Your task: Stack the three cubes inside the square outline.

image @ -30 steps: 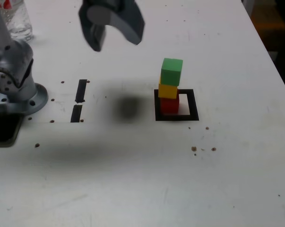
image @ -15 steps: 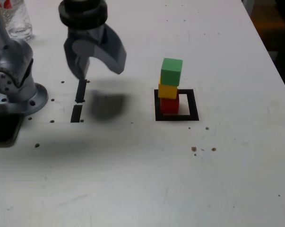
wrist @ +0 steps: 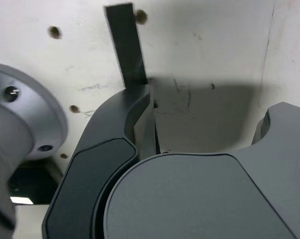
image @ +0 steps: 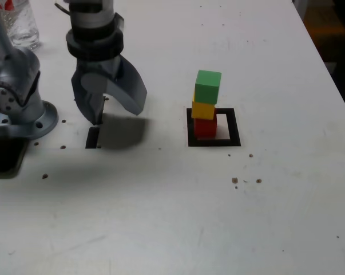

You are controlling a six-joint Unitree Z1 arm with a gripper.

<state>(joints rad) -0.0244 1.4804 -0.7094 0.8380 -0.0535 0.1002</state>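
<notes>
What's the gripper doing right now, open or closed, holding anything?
Gripper: open, jaws spread, nothing between them, low over the table beside the arm's base, apart from the cube stack.

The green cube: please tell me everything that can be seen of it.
The green cube is a small solid-colour block with a matte look and flat faces. It sits on top of the stack, resting on the yellow cube, which rests on the red cube inside the square outline. It stands upright, shifted slightly toward the exterior view's right relative to the yellow cube. Only the yellow cube touches it; the open gripper is well apart.
</notes>
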